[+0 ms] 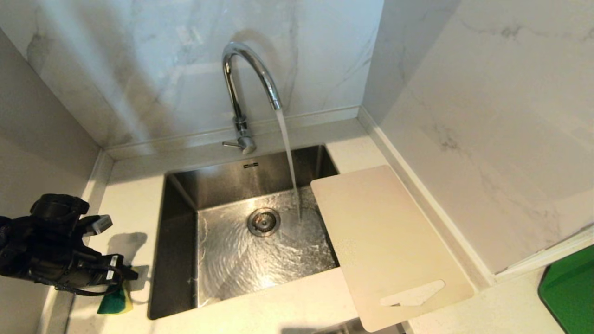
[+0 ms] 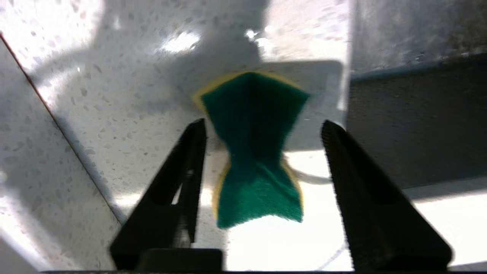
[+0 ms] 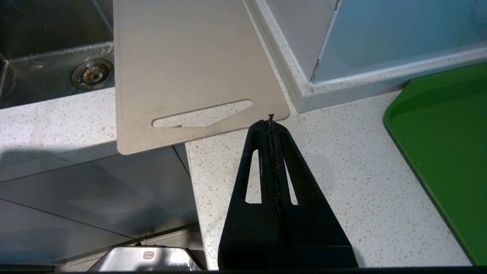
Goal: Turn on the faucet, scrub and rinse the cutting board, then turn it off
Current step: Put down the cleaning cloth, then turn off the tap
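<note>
Running in a steady stream, water falls from the arched spout of the faucet (image 1: 246, 88) onto the steel floor of the sink (image 1: 178, 241), landing just right of the drain (image 1: 263, 221) and close to the cutting board's far left edge. The cutting board (image 1: 387, 241) lies flat at the sink's right side, its far left corner overhanging the basin and the rest resting on the speckled countertop (image 1: 297, 301); its near end, with the slanted handle slot, juts past the counter's front edge.

The left gripper (image 2: 262, 129) hovers over the counter to the left of the sink, fingers spread apart, with a green and yellow sponge (image 2: 257, 152) between them. The sponge looks pinched at its middle (an hourglass shape), and neither finger visibly touches it in the left wrist view; in the head view it rests on the counter under the gripper.

The right gripper (image 3: 271, 118) is raised well above the counter's front, its two fingers pressed together with nothing between them, tips just short of the board's near right corner. A green tray (image 3: 445, 152) lies on the counter to the right.
</note>
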### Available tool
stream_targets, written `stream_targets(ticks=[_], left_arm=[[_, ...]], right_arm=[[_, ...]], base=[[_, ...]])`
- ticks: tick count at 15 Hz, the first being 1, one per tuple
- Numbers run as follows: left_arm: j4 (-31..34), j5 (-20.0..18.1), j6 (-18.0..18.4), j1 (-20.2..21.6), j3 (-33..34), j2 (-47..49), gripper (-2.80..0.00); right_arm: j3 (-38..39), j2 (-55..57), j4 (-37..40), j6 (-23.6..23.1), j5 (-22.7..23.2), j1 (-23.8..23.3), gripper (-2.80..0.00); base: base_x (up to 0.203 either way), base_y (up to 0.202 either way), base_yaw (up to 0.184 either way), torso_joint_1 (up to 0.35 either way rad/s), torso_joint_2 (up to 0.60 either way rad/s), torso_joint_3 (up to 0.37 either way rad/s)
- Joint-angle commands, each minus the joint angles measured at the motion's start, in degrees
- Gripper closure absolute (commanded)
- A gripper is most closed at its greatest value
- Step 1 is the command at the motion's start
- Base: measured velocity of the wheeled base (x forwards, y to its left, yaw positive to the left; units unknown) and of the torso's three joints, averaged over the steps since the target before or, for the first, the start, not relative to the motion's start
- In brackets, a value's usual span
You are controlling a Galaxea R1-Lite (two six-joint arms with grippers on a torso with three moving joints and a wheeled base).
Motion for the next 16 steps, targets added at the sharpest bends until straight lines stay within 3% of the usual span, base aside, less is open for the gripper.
stream_targets(ticks=[1,10,11,14,16], left_arm=[[0.1,0.0,0.0,0.1,-0.1,-3.5,-2.8],[0.2,-0.1,0.1,0.0,-0.5,-9.9,-2.8],[0.3,-0.1,0.1,-0.1,-0.5,-10.4,0.0],[1.0,-0.1,0.1,-0.4,-0.5,-12.5,0.0],[2.2,-0.2,-0.1,-3.3,-1.0,-12.8,0.0]], right_arm=[[0.0,0.1,0.0,0.0,0.1,0.0,0.0],[0.0,0.1,0.0,0.0,0.0,0.0,0.0],[0.0,0.1,0.0,0.0,0.1,0.0,0.0],[0.0,0.1,0.0,0.0,0.1,0.0,0.0],[0.0,0.1,0.0,0.0,0.1,0.0,0.0]], base=[[0.0,0.0,0.0,0.0,0.0,0.0],[0.0,0.0,0.0,0.0,0.0,0.0],[0.0,0.0,0.0,0.0,0.0,0.0],[0.0,0.0,0.0,0.0,0.0,0.0],[0.0,0.0,0.0,0.0,0.0,0.0]])
